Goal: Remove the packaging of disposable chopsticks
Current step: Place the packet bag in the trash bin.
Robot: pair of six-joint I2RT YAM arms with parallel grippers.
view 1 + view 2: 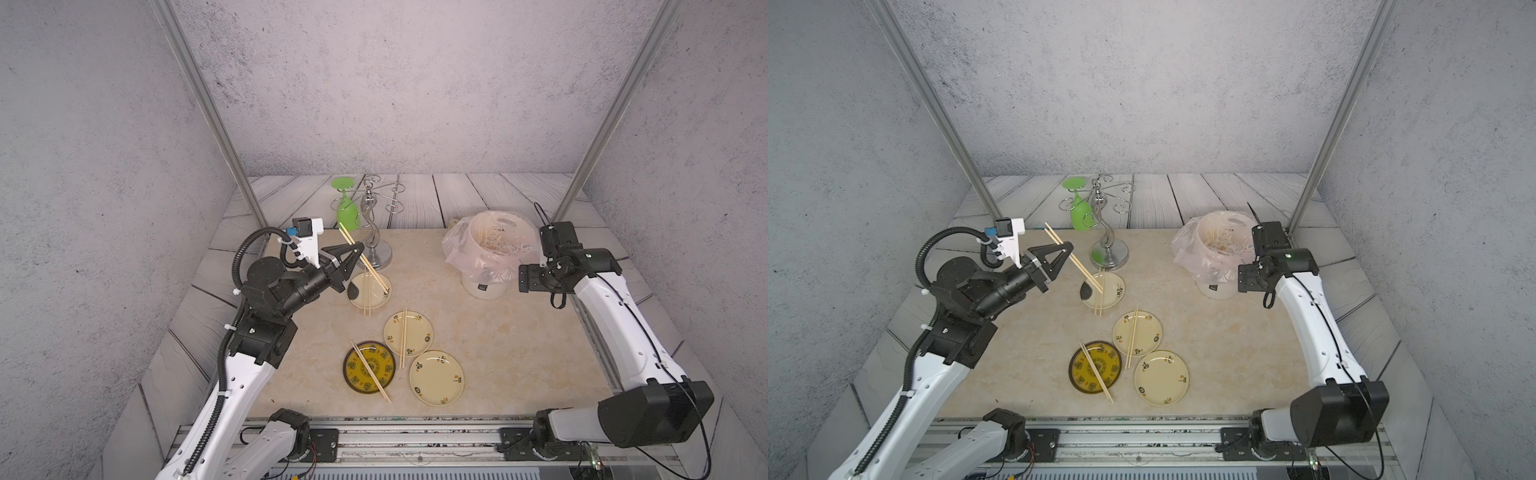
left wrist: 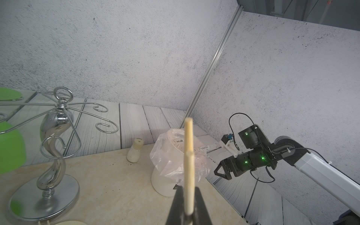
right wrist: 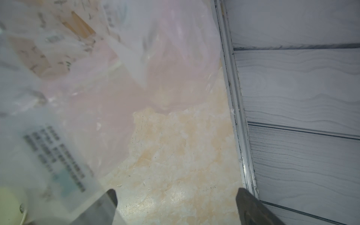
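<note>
Gripping chopsticks (image 1: 349,237), left hand (image 1: 360,248); right hand (image 3: 176,194) wide open; marble tabletop (image 1: 498,353), grey walls (image 1: 395,83).

Chopsticks (image 1: 348,236) bare, tilted; pkg (image 1: 509,247) in bin (image 1: 484,291)

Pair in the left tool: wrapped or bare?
Bare. In the left wrist view the held chopsticks show plain pale wood, no clear film or print, with the left tool shut on them.
</note>
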